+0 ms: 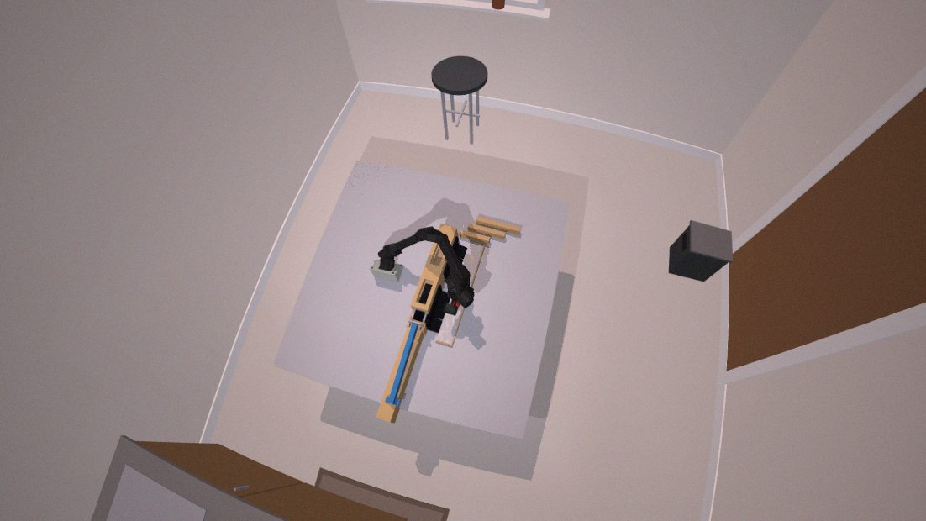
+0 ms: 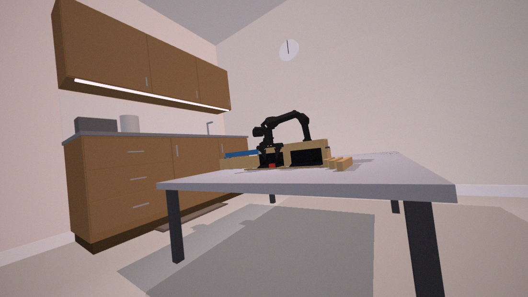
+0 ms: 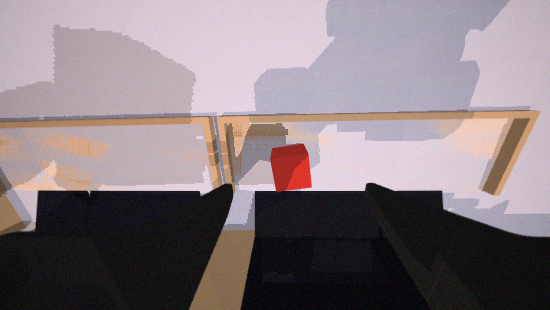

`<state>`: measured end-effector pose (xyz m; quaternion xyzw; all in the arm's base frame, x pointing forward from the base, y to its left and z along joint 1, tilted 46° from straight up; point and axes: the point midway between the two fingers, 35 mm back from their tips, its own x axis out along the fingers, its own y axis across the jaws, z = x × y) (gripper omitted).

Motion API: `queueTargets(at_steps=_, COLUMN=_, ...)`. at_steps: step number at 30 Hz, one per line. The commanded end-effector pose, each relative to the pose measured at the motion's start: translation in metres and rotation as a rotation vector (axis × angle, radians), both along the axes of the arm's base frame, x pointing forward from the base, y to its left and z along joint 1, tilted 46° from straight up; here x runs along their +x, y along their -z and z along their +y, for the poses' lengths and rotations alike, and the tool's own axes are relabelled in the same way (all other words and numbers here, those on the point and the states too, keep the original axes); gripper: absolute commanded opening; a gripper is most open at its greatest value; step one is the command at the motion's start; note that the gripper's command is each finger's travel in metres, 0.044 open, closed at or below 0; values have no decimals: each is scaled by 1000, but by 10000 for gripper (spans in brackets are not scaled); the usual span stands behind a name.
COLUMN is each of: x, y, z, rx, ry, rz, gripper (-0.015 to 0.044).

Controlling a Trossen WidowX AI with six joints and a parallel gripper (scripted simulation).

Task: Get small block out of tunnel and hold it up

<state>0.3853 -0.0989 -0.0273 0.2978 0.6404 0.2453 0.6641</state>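
Inspecting from my station, I find the gripper (image 1: 451,308) (image 2: 271,156) (image 3: 297,189) fully open, holding nothing. The red block (image 1: 457,303) (image 2: 271,165) (image 3: 292,168) sits outside the wooden tunnel (image 1: 448,234) (image 2: 287,154), within a low wooden frame (image 1: 460,322) (image 3: 380,118) beside it. The blue handle (image 1: 403,362) (image 2: 241,153) extends from one end.

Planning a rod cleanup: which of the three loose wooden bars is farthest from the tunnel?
The outermost bar, nearest the camera in the exterior view; the other two lie between it and the tunnel.
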Motion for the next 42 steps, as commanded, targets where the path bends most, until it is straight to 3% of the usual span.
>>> queueTargets(at_steps=1, x=-1, y=7, z=8, rx=9, ry=1, rz=8, gripper=440)
queueTargets(at_steps=32, x=0, y=40, z=44, rx=12, ry=1, rz=8, gripper=440)
queueTargets(at_steps=42, x=3, y=36, z=38, rx=4, ry=-1, rz=-1, gripper=177)
